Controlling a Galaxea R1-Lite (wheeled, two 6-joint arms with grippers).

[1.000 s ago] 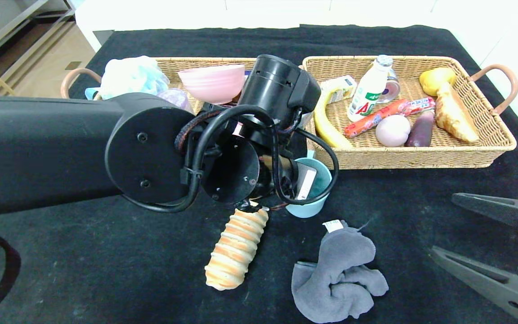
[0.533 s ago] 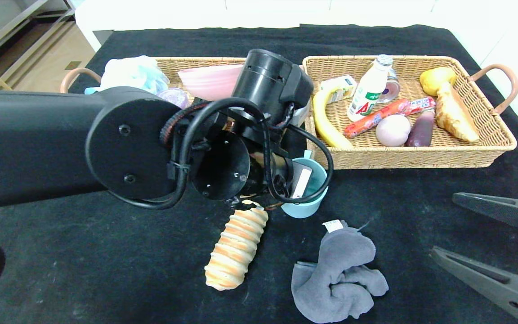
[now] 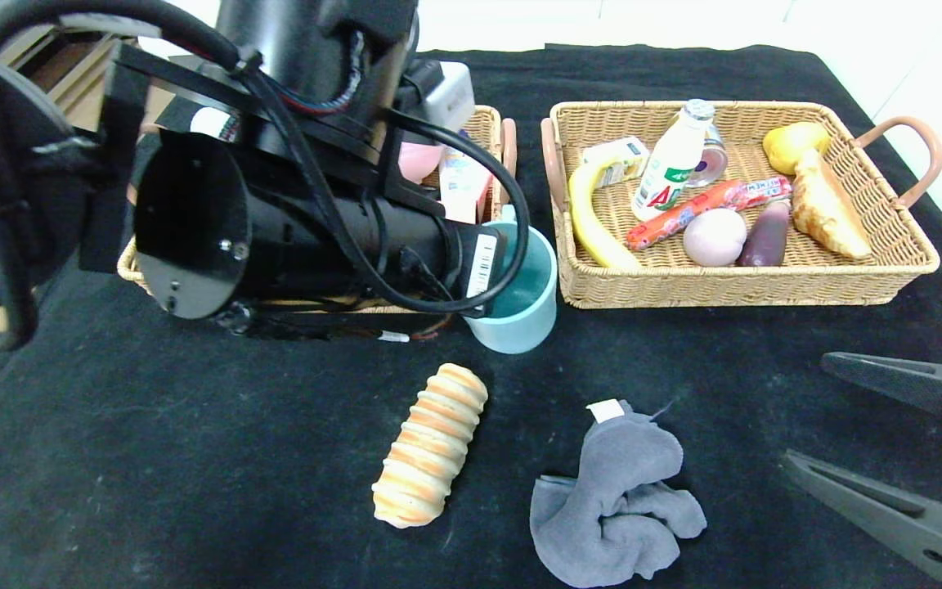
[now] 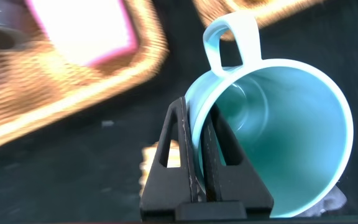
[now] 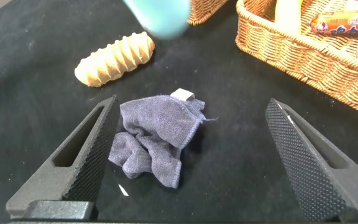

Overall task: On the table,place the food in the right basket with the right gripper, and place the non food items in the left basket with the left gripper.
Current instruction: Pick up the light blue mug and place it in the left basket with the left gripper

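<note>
The left tool [image 4: 197, 152] pinches the rim of a teal mug [image 4: 278, 137], one finger inside, lifting it at the left basket's [image 3: 491, 123] three o'clock corner. The right tool [image 5: 191, 155] waits wide open, empty, to the right of a grey cloth [image 5: 154, 140]; bread [image 3: 430, 446] lies at the cloth's nine o'clock on the tabletop [image 3: 193, 491].
</note>
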